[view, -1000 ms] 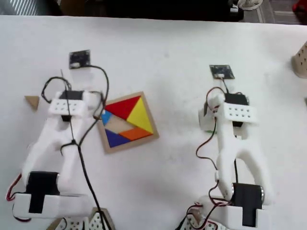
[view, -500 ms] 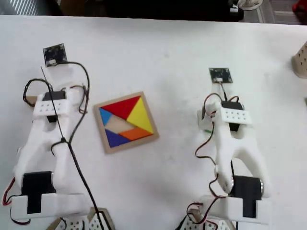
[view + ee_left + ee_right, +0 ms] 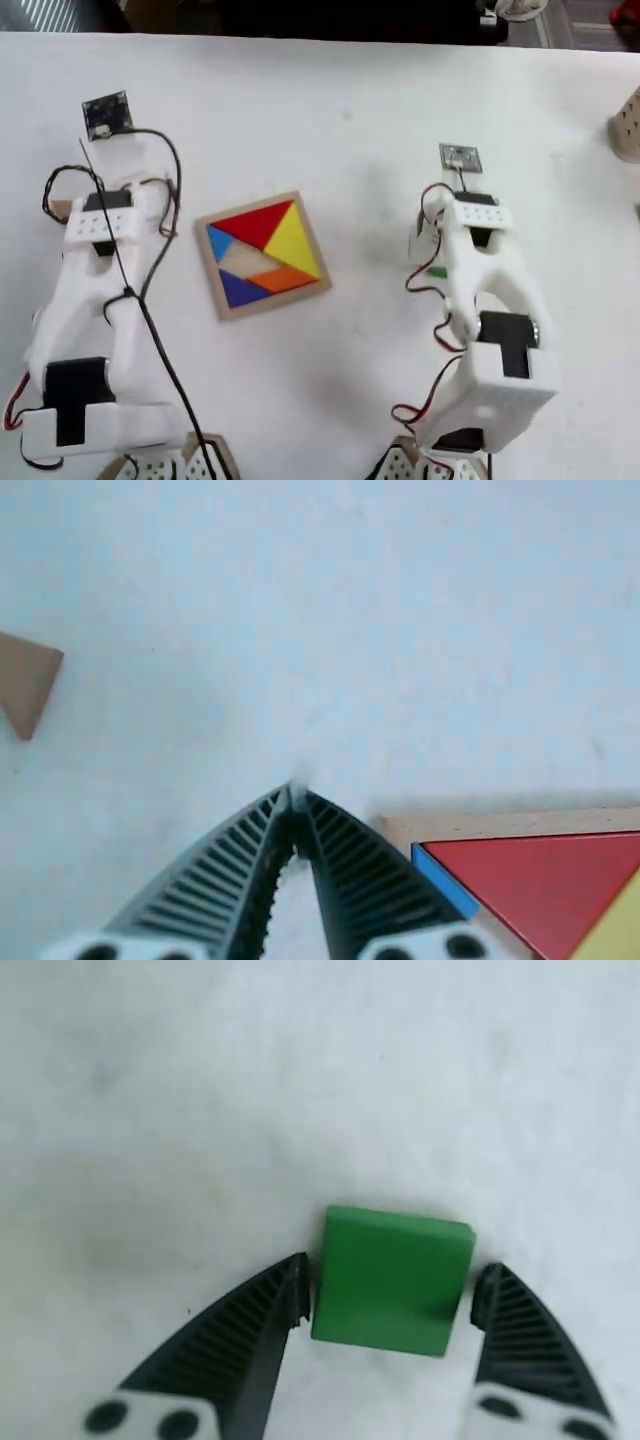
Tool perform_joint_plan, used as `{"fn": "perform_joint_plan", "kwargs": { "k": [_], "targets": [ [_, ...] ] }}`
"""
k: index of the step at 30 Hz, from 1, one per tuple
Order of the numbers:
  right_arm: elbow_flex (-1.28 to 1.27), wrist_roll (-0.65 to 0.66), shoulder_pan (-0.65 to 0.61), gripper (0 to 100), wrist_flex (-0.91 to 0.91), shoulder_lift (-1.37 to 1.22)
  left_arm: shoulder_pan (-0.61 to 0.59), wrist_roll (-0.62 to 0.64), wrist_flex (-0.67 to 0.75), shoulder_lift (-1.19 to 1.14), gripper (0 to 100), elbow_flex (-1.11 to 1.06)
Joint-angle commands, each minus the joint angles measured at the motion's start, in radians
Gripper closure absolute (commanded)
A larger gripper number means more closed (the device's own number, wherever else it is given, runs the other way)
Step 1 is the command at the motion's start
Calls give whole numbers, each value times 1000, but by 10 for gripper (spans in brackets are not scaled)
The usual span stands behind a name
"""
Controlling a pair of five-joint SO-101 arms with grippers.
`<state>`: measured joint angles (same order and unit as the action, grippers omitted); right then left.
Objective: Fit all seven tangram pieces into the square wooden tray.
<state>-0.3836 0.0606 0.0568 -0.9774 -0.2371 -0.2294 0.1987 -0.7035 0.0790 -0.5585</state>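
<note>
Right hand (image 3: 395, 1272) is open with a finger on each side of the green square (image 3: 392, 1280) on the tabletop (image 3: 200, 1080), probably to grab it for the tray (image 3: 278, 299), while the left hand (image 3: 295, 805) is closed and empty by the tray's corner.

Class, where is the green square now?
The right wrist view shows the green square on the table between the right gripper's open fingers; the high view puts it right of the wooden tray.

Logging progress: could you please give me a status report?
Left gripper shut, empty. Right gripper open around green square piece. Tan triangle piece outside square wooden tray. Nothing blocking.
</note>
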Motion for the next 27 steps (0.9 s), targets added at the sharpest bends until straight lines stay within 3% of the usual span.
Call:
{"fn": "perform_joint_plan", "kwargs": {
  "k": [1, 8, 14, 17, 22, 27],
  "targets": [
    [107, -12, 13, 752, -51, -38, -10, -8, 18, 51, 976, 2],
    [121, -6, 13, 989, -87, -44, -41, -9, 23, 51, 976, -8],
    [160, -5, -5, 981, -186, 56, -97, -2, 25, 51, 976, -9],
    [170, -3, -97, 981, -243, 165, -108, -2, 46, 51, 976, -11],
    [176, -3, -357, 978, -252, 252, -139, 3, 123, 45, 976, -23],
    [207, 40, -605, 978, -122, 174, -199, 144, 97, -108, 976, 98]
  ]
}}
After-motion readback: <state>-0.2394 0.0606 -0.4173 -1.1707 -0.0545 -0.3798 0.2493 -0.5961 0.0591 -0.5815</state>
